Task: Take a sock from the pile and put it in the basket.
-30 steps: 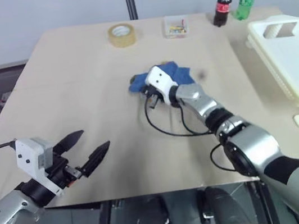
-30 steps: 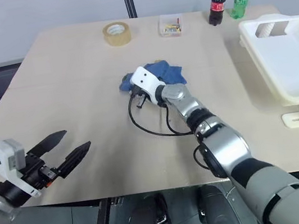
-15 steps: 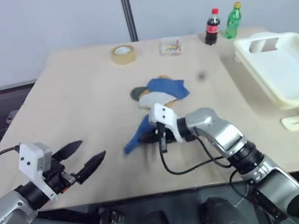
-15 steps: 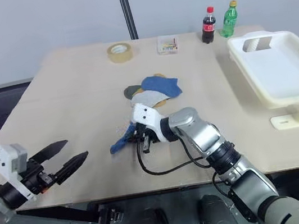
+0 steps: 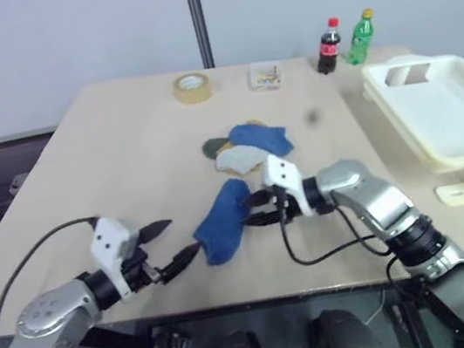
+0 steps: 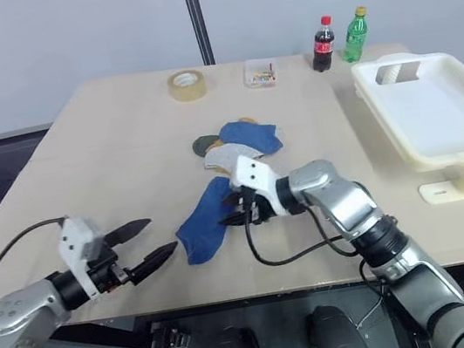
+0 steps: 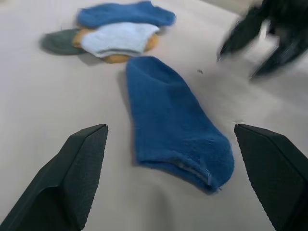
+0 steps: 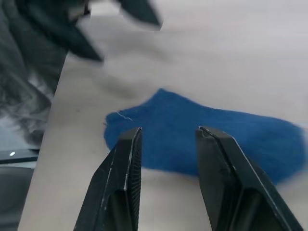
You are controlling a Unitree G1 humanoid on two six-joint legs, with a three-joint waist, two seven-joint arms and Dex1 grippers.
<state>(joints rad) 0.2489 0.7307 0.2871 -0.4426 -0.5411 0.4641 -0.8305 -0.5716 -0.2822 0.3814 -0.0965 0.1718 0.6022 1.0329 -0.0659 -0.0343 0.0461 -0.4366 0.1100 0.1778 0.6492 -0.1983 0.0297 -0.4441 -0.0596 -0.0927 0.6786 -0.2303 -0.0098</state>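
right gripper: my fingers are parting a little now. A second back they were clamped shut down in the pile, half a second back they were dragging the blue sock out, and now there's a narrow gap with nothing pinched in it. So I'm basically letting go.

left gripper: this one's gaping wide, holding nothing, and it's been dropping down and swinging in toward the sock while the right one was pulling.

blue sock: lying flat on the table, out on its own. My right fingertips are sitting just beside its pile-side end, my left fingertips just off its other end, near the table's front edge. In the left wrist view it's lying right between my two spread fingers, a bit ahead of them, not touching yet.

pile: what's left of it (blue, light grey, bit of mustard and dark green) is sitting just behind the sock, toward the tape roll.

basket: well apart from the sock, off past my right arm at the table's right edge. No sock in it.

what this means: one sock is off the pile but nowhere near the basket. I'm guessing this is turning into a handover to the left side, which is the arm farther from the basket, so kinda odd.

next, I reckon: left needs to be sliding forward and closing over the sock's near end.
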